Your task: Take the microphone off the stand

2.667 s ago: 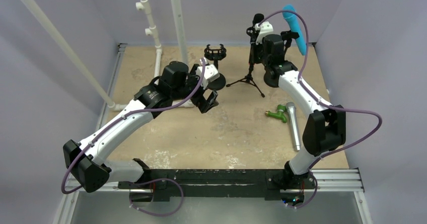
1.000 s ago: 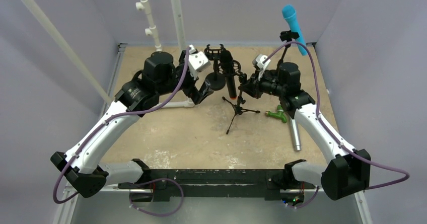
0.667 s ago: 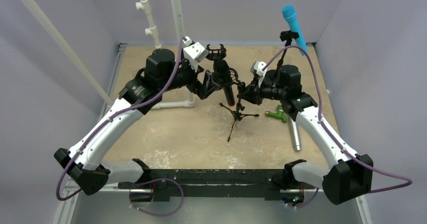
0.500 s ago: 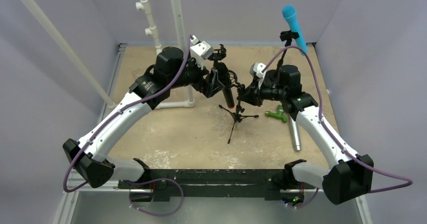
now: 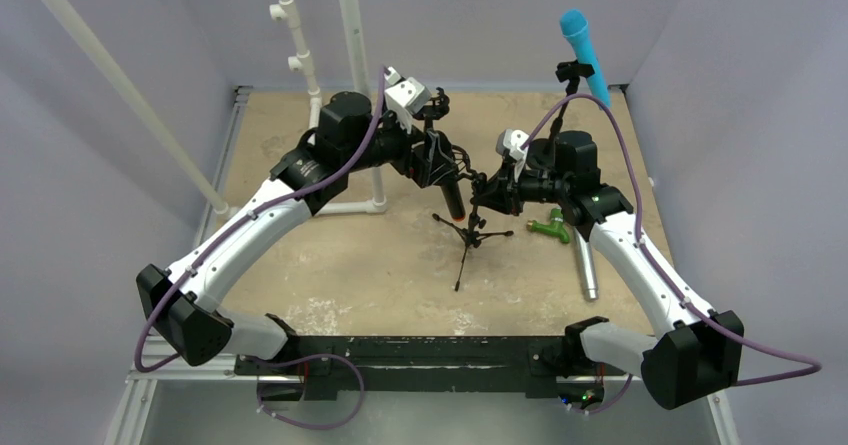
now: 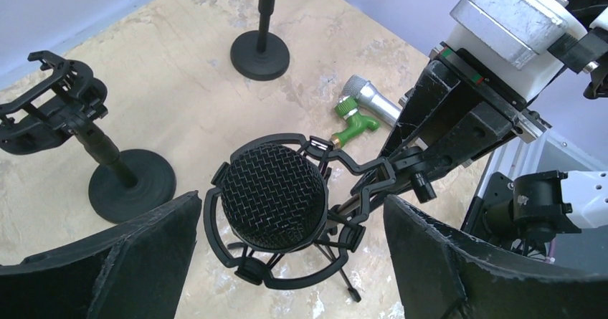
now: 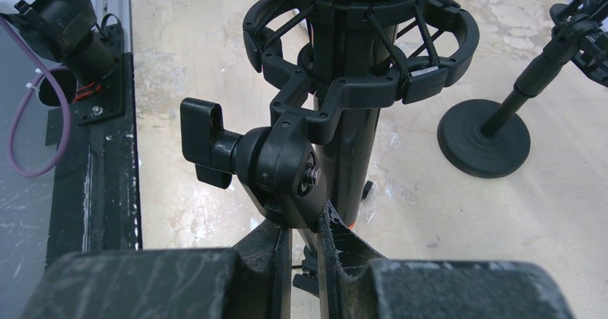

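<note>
The black microphone (image 6: 272, 197) sits in the ring-shaped shock mount (image 6: 337, 244) of a small tripod stand (image 5: 466, 237). In the top view its body (image 5: 453, 197) hangs tilted, an orange band near its lower end. My left gripper (image 6: 287, 262) is open, one finger on each side of the mesh head and clear of it. My right gripper (image 7: 305, 254) is shut on the stand's stem just below the swivel joint (image 7: 279, 168). The microphone's barrel (image 7: 351, 147) passes through the mount above that joint. In the top view the left gripper (image 5: 440, 160) and right gripper (image 5: 485, 190) meet at the stand.
A blue microphone (image 5: 580, 43) stands on a tall stand at the back right. A silver microphone (image 5: 583, 255) and a green fitting (image 5: 548, 228) lie on the right. An empty shock-mount stand (image 6: 61, 107) and a round base (image 6: 260, 54) stand behind. White pipes (image 5: 350, 55) rise at the back left.
My right gripper brought the stand from the back to mid-table and turned it. My left gripper rose until its open fingers straddle the microphone's head.
</note>
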Controlling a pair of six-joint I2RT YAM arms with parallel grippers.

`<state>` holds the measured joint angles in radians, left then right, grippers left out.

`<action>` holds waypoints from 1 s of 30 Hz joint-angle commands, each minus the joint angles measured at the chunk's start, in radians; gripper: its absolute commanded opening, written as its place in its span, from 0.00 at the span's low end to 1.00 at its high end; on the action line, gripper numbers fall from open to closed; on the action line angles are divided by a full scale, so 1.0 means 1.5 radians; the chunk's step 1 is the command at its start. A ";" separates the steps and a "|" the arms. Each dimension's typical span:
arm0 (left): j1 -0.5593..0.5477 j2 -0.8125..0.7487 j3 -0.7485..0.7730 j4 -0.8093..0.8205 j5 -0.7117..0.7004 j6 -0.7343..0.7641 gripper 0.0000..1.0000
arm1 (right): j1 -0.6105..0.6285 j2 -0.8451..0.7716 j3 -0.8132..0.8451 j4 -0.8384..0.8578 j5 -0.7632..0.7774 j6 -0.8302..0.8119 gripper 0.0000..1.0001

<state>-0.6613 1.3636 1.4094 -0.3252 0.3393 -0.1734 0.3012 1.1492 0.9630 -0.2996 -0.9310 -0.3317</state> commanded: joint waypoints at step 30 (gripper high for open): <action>0.017 0.042 0.043 0.020 0.049 0.027 0.28 | 0.009 -0.019 -0.026 -0.086 0.031 0.050 0.00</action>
<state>-0.6476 1.4418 1.4155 -0.2974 0.3904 -0.1829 0.3080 1.1294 0.9535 -0.2993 -0.9020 -0.3332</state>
